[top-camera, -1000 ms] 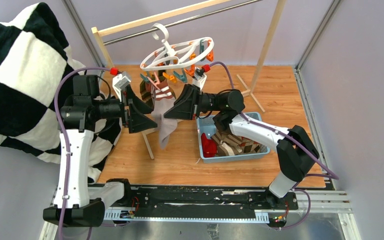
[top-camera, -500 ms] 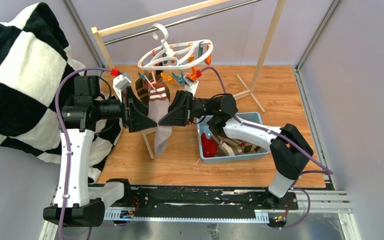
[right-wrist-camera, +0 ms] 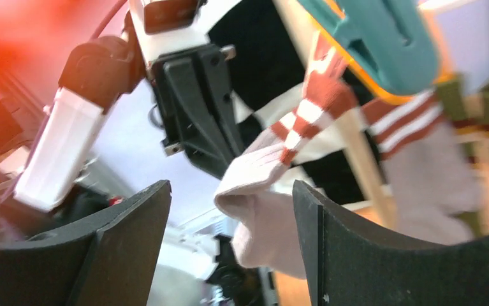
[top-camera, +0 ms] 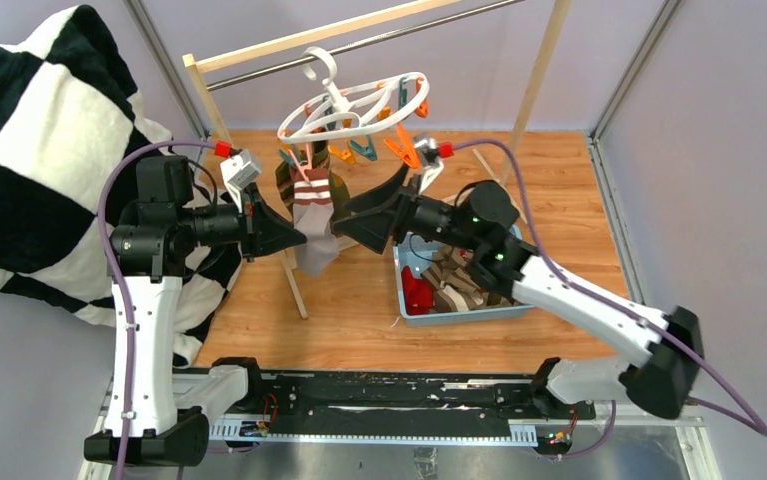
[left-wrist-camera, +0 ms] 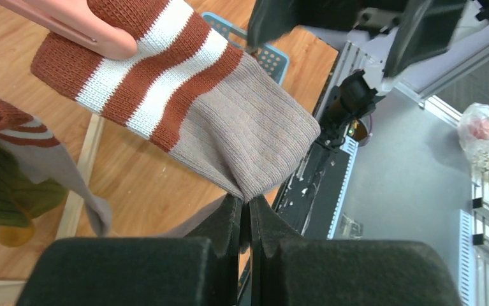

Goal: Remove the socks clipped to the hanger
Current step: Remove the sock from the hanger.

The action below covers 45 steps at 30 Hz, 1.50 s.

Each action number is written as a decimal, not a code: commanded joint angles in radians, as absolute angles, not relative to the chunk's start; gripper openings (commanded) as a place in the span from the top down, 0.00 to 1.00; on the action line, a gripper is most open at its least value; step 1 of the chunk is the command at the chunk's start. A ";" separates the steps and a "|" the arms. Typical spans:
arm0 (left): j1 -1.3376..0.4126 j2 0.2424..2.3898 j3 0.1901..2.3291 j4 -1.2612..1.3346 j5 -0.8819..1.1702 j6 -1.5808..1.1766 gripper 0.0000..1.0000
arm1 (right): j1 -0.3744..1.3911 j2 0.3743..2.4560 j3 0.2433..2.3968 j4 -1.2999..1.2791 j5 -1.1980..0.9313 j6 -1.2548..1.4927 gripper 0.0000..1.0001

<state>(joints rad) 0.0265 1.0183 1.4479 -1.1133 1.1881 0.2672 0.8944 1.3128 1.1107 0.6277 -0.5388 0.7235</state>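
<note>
The white hanger hangs by its hook from the rack rod, tilted. A taupe sock with red and white cuff stripes dangles from a pink clip. My left gripper is shut on the taupe fabric of this sock, which bunches at the fingertips. My right gripper is open just right of it; the sock hangs in front of its jaws, untouched. More socks hang behind, one olive green. A teal clothespin is close to the right wrist.
A blue basket on the wooden floor right of centre holds several loose socks, one red. The wooden rack has a post and foot under the left gripper. A black-and-white checkered blanket fills the left side.
My left gripper has shut on the taupe sock. The right gripper has opened, let go of the sock and drawn back to the right. The hanger has swung slightly.
</note>
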 commanded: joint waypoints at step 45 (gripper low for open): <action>-0.073 0.991 1.471 -1.108 1.041 0.308 1.00 | 1.119 1.680 1.757 0.251 0.311 -0.064 0.37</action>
<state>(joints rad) -0.0673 0.9989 1.4548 -1.1095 1.0348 0.3103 1.1362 1.6672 1.7203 0.1642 0.2817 -0.0376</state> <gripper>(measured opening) 0.050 0.651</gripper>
